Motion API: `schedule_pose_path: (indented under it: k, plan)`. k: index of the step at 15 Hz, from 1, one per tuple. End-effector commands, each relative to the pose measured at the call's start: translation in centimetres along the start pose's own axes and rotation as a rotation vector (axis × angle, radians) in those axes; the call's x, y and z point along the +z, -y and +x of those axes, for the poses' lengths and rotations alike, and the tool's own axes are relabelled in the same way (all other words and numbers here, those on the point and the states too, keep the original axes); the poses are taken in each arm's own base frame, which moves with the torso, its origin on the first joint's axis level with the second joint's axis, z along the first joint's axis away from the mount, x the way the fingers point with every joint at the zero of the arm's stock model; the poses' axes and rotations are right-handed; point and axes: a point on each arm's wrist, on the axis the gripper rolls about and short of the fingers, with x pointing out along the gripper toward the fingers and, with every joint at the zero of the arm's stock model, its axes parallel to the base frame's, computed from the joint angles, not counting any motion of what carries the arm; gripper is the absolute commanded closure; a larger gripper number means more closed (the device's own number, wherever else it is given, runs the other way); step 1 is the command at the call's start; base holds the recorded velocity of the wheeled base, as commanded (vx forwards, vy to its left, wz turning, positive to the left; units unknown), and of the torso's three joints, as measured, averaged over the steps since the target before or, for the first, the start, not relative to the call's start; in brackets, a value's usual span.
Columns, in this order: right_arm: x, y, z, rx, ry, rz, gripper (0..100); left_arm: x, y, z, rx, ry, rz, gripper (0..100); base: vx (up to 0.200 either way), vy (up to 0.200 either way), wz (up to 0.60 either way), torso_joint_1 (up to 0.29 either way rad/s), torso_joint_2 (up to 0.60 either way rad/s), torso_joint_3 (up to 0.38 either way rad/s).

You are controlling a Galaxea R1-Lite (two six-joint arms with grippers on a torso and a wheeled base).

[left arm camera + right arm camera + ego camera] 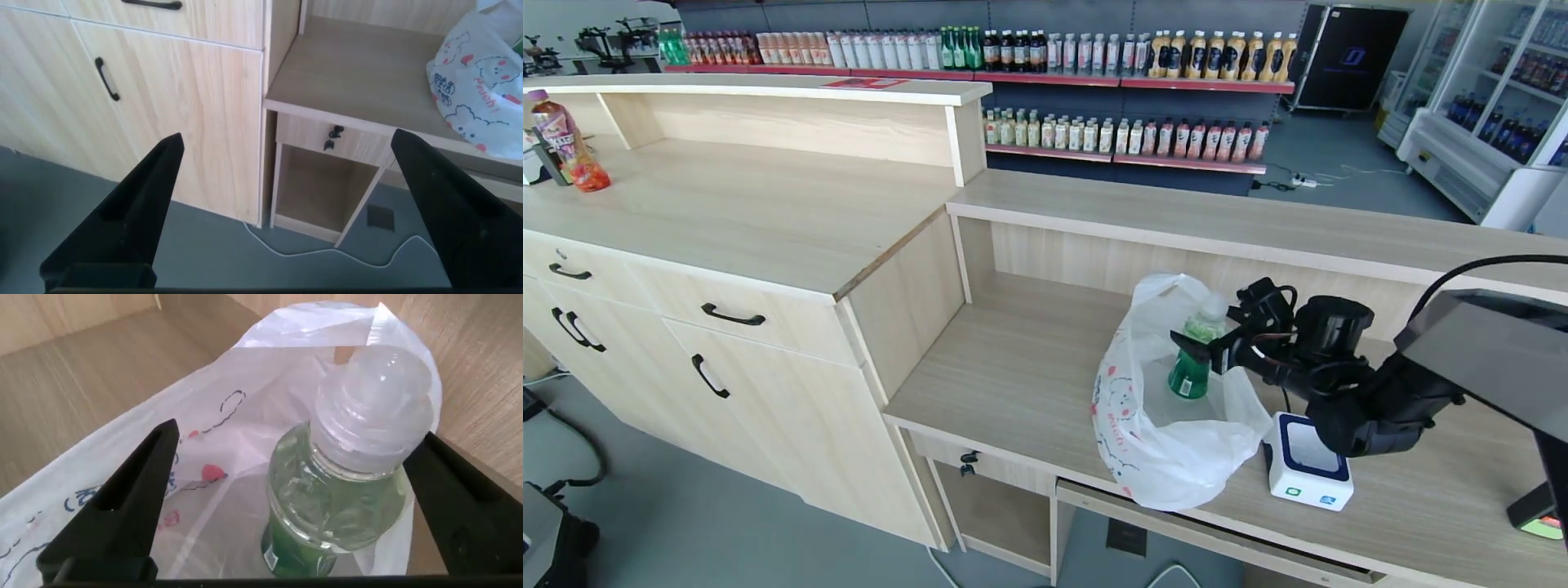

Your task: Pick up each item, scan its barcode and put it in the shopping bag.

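At ten o'clock, far left on the upper counter, an orange drink bottle stands, apparently awaiting its turn. My left gripper hangs released above the floor beside the cabinet. The shopping bag sits at nine o'clock from the scanner, with the green bottle upright inside its mouth. My right gripper is spread around that bottle, one finger plainly clear (the other looks close, perhaps touching). Recommendation: withdraw straight upward, jaws kept wide, snagging neither film nor bottle.
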Motion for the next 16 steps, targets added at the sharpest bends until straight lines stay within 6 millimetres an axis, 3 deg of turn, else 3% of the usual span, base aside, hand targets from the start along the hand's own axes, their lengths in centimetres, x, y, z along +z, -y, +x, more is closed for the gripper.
schedule_pose_path:
  k: [1, 4, 6, 8, 10, 11, 13, 14, 16]
  plan:
    - [5.8, -0.5, -4.3, -0.015, 0.028, -0.014, 0, 0.0, 0.0, 0.0, 0.0, -0.002, 0.0, 0, 0.0, 0.0, 0.0, 0.0, 0.0, 0.0]
    - [10.3, 0.0, -9.4, -0.067, -0.021, -0.024, 0, 0.0, 0.0, 0.0, 0.0, -0.002, 0.0, 0, 0.0, 0.0, 0.0, 0.0, 0.0, 0.0]
    - [12.6, -0.5, -14.8, -0.154, -0.069, -0.029, 0, 0.0, 0.0, 0.0, 0.0, -0.002, 0.0, 0, 0.0, 0.0, 0.0, 0.0, 0.0, 0.0]
    - [14.2, -0.3, -19.5, -0.311, -0.092, -0.142, 0, 0.0, 0.0, 0.0, 0.0, -0.002, 0.0, 0, 0.0, 0.0, 0.0, 0.0, 0.0, 0.0]
    - [14.7, 0.4, -22.5, -0.476, -0.126, -0.235, 0, 0.0, 0.0, 0.0, 0.0, -0.002, 0.0, 0, 0.0, 0.0, -0.3, 0.001, 0.01, 0.004]
    - [15.6, 0.7, -25.6, -0.669, -0.165, -0.299, 0, 0.0, 0.0, 0.0, 0.0, -0.002, 0.0, 0, 0.0, 0.0, -0.6, 0.002, 0.0, 0.007]
    - [16.1, -0.2, -27.3, -0.751, -0.217, -0.276, 0, 0.0, 0.0, 0.0, 0.0, -0.002, 0.0, 0, 0.0, 0.0, -0.6, 0.002, 0.0, 0.002]
    - [16.6, -0.8, -28.6, -0.876, -0.235, -0.2, 0, 0.0, 0.0, 0.0, 0.0, -0.002, 0.0, 0, 0.0, 0.0, -0.6, 0.002, 0.0, 0.007]
    - [16.1, -2.0, -29.8, -0.92, -0.309, -0.054, 0, 0.0, 0.0, 0.0, 0.0, -0.002, 0.0, 0, 0.0, 0.0, -0.6, -0.007, 0.0, 0.002]
